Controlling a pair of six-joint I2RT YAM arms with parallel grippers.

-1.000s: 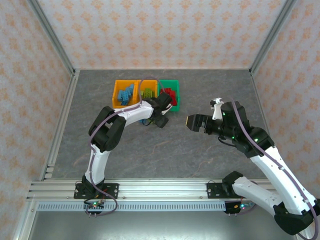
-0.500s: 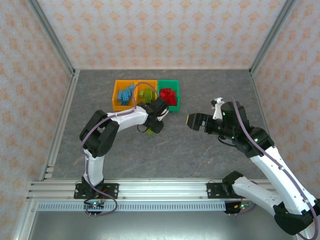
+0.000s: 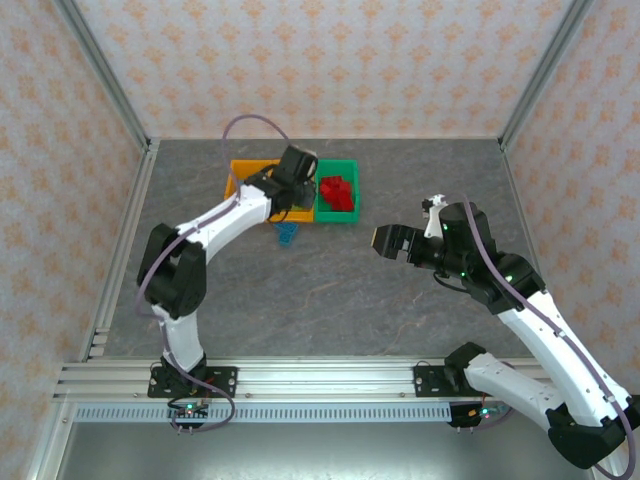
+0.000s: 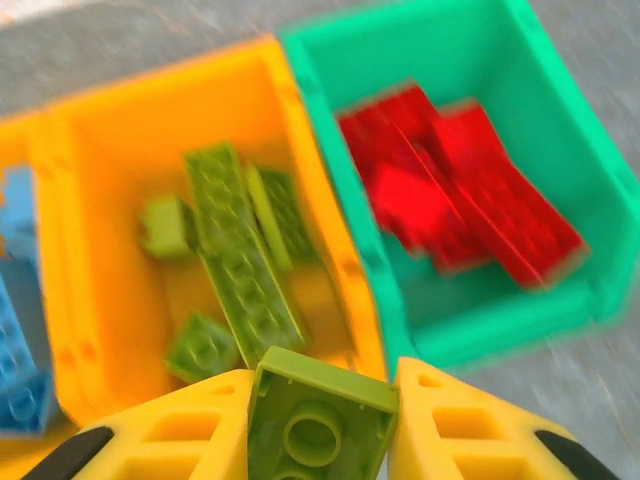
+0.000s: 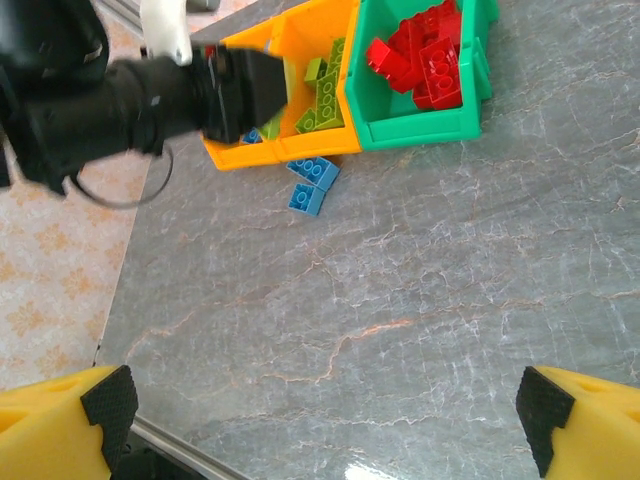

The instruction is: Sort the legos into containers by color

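The left end effector [image 4: 322,385] hangs over the near edge of the middle orange bin [image 4: 150,110]. Its two yellow fingers pinch a lime green brick [image 4: 318,430] by its sides, the brick's hollow underside turned toward the wrist camera. Inside that bin lie several more lime bricks [image 4: 240,265]. Touching it on the right is the green bin [image 4: 440,45], which holds a heap of red bricks [image 4: 465,205]. On the other side, the left orange bin [image 3: 238,172] has light blue bricks [image 4: 15,340] in it. Two loose blue bricks [image 5: 312,183] sit on the desk [image 3: 330,290] just in front of the orange bins. The right end effector [image 3: 388,243] hovers well apart to the right above bare desk, its fingers spread wide with nothing between them.
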